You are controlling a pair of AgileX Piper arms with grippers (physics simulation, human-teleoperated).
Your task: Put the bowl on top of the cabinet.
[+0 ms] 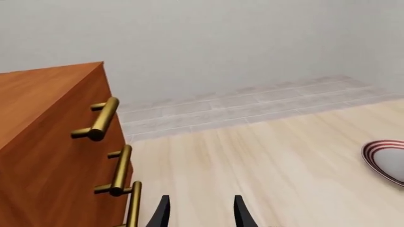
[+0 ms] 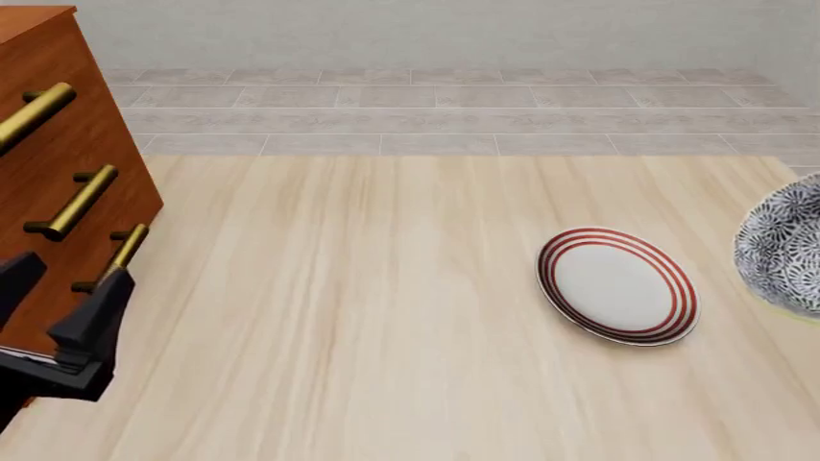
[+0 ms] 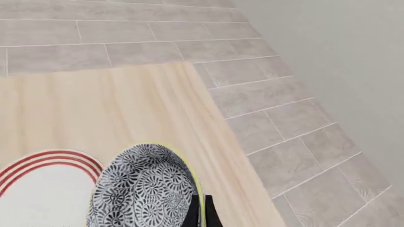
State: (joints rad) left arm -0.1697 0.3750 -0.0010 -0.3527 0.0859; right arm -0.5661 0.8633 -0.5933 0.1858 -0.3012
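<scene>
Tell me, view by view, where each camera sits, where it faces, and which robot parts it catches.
Front view: fixed above the light wooden table, facing forward and down; the left gripper shows beside the reddish-brown wooden cabinet.
Left wrist view: behind its black fingers, facing cabinet handles and wall.
Right wrist view: behind fingers gripping the black-and-white floral bowl at its rim.
Shared: all three show the red-ringed white plate.

Grey tiled floor [image 2: 436, 96] — pale wall [image 2: 436, 29]
</scene>
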